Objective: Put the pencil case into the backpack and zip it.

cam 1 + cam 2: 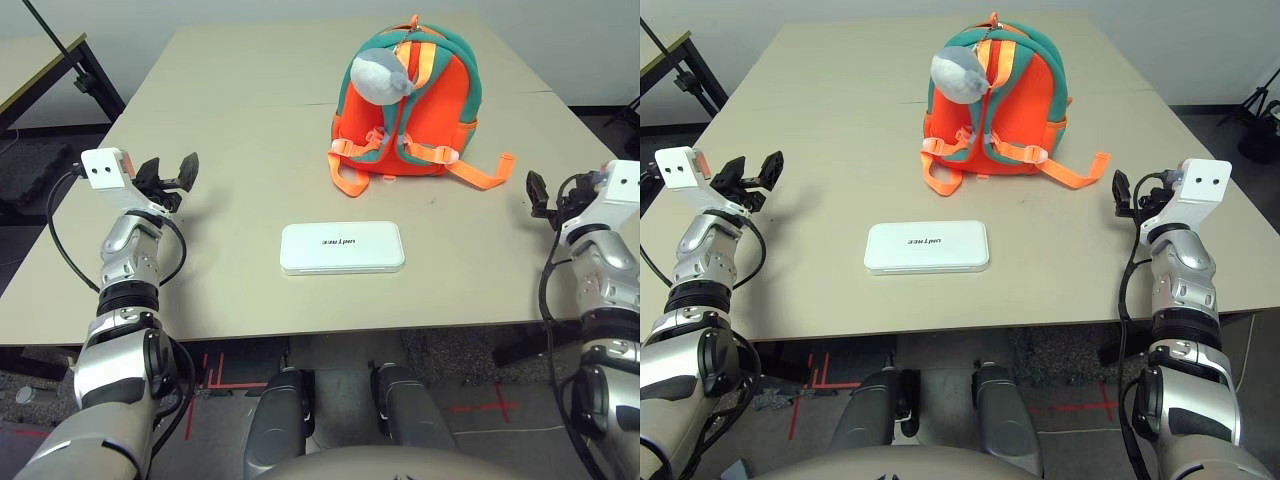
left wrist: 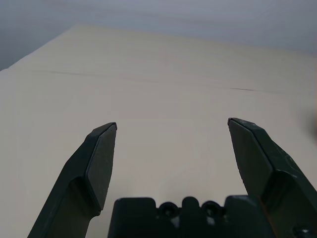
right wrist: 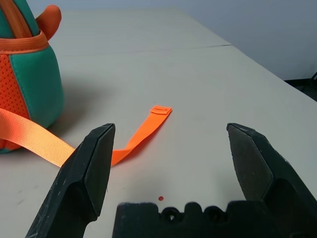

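Orange and teal, the backpack stands upright on the far half of the table, a grey plush charm hanging near its top. Its orange webbing straps spill onto the table in front of it — one long strap trails out flat toward the robot's right side, its free end lying on bare table.

Nearer the robot, the pencil case lies flat on the table, a white rounded rectangle with small dark lettering on its upper face. It sits in front of the backpack, apart from it and clear of the straps, roughly midway between the two arms.

The left gripper hovers over the left side of the table, well apart from the pencil case; its two black fingers are spread wide with nothing between them — only bare table shows beyond them in the left wrist view. The right gripper is at the table's right edge, likewise spread and holding nothing, pointed toward the trailing strap and the side of the backpack.
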